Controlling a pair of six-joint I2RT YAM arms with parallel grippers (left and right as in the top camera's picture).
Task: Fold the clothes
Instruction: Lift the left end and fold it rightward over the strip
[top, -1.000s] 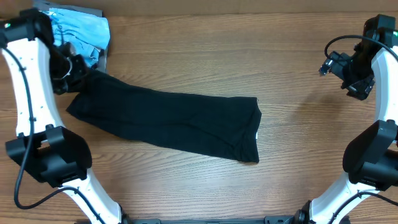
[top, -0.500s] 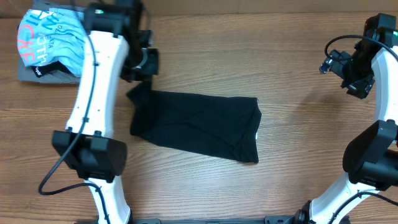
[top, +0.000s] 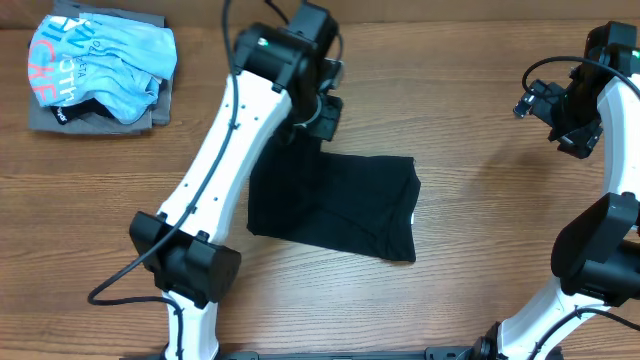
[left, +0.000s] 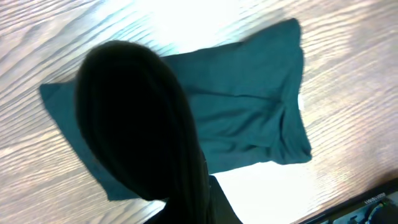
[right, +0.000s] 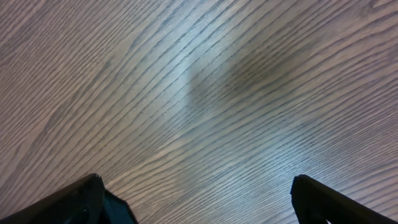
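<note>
One end of the black T-shirt (top: 340, 200) hangs from the left jaws.

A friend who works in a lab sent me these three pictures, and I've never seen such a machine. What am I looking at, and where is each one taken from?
These are two white robot arms at a wooden table, each ending in a two-finger gripper. The wide picture looks straight down from above. The other two come from small cameras on the arms' wrists. A black T-shirt lies on the table. The left gripper is shut on one end of it and holds that end up. In the left wrist picture, the held cloth is the dark shape close to the lens. The right gripper is open and empty, so its picture shows only bare wood. In a far corner, a light blue shirt sits on a grey folded garment.
</note>
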